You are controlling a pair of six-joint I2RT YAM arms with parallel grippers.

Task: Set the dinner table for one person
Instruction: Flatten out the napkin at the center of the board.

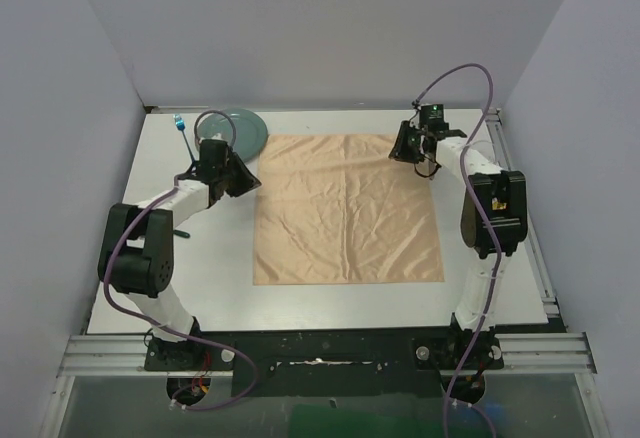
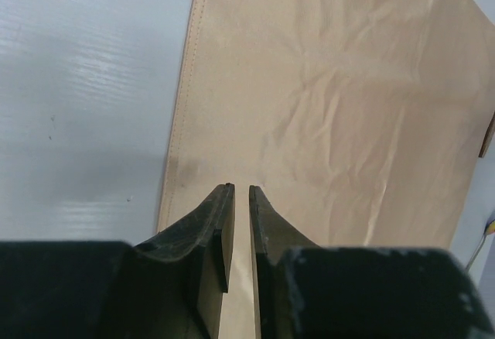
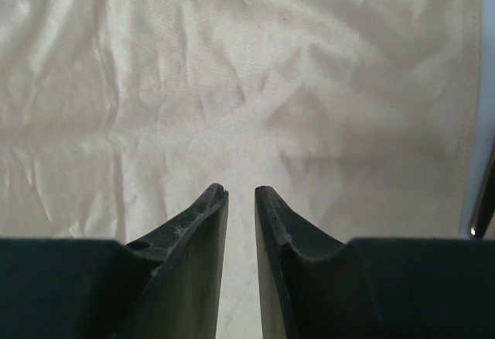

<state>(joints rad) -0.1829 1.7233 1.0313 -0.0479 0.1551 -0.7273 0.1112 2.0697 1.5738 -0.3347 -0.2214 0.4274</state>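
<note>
The dinner table (image 1: pixel 190 288) was big, white and flat, with metal rails on its edges. It filled most of the view from above, and both arms stood at its near edge. A peach-orange cloth (image 1: pixel 345 208) lay spread out in the middle of it, with some soft wrinkles in it.

The left claw (image 2: pixel 240 188) was by the far left corner of the cloth. Its own camera showed its two dark fingers (image 2: pixel 216 231) close together, with a thin gap between them (just a slit). Nothing was in the gap, so it was a little bit open and held nothing. The cloth's left edge and the white tabletop showed beyond the tips.

The right claw (image 3: pixel 240 190) was by the far right corner of the cloth. Its fingers (image 3: pixel 282 238) also stood a little apart, a bit wider than the left ones, and they held nothing. The cloth lay under them and ahead of them.

A round gray-green plate (image 1: pixel 245 128) sat on the table at the far left, just beyond the left claw. A thin thing with a blue tip (image 1: pixel 181 124) lay to the left of the plate. I could not tell what it was.
</note>
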